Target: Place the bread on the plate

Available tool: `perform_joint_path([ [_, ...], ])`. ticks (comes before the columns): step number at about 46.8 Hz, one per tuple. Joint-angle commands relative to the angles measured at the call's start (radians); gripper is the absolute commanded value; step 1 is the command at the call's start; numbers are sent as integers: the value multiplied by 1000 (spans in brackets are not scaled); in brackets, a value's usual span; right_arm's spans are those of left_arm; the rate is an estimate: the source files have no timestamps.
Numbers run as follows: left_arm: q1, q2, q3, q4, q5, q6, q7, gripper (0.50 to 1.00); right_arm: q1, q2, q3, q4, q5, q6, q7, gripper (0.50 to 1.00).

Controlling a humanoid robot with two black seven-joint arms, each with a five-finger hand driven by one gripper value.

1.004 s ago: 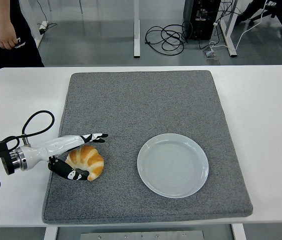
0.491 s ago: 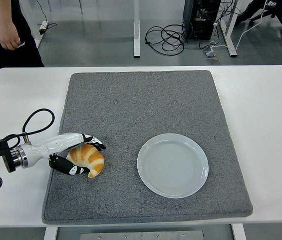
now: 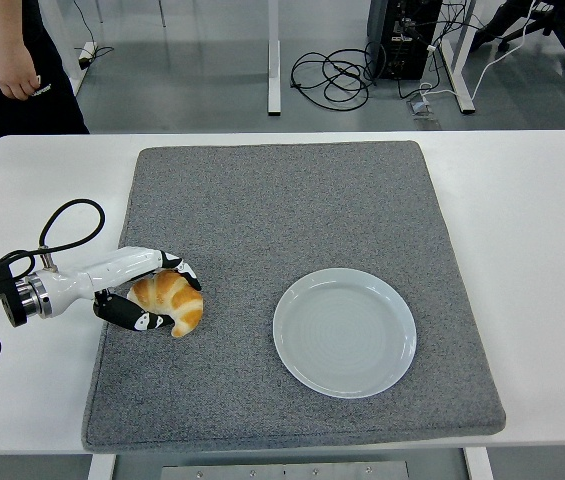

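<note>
A golden croissant (image 3: pixel 169 301) is at the left of the grey mat (image 3: pixel 292 220), held in my left hand (image 3: pixel 152 295). The fingers curl over its top and the thumb presses under its near side. It looks raised slightly off the mat. The pale round plate (image 3: pixel 344 331) lies on the mat to the right of the croissant, about a hand's width away. The right arm is out of view.
The white table (image 3: pixel 532 220) surrounds the mat. A black cable loop (image 3: pixel 62 225) rises from my left wrist. A person in dark clothes stands at the top left, one hand (image 3: pixel 14 72) hanging beyond the table's far edge.
My left fingers have curled from spread above the croissant to closed around it. The hand and croissant have shifted slightly up and left.
</note>
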Motion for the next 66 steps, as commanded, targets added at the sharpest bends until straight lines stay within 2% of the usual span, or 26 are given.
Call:
perform_joint_path([
  [1, -10, 2, 1, 0, 0, -2, -1, 500, 0, 0, 0, 0, 0, 0, 0, 1000],
  [12, -62, 8, 2, -2, 0, -8, -5, 500, 0, 0, -1, 1, 0, 0, 0, 1000],
  [23, -159, 5, 7, -2, -6, -26, -2, 500, 0, 0, -1, 0, 0, 0, 0, 1000],
  [36, -283, -5, 1, 0, -23, -169, 11, 500, 0, 0, -1, 0, 0, 0, 0, 1000],
  [43, -323, -16, 2, 0, -44, -199, 35, 500, 0, 0, -1, 0, 0, 0, 0, 1000],
  [56, -364, -97, 4, 31, -64, -236, 51, 500, -2, 0, -1, 0, 0, 0, 0, 1000],
  [66, -461, -159, 1, 77, -74, -331, 75, 500, -5, 0, -1, 0, 0, 0, 0, 1000],
])
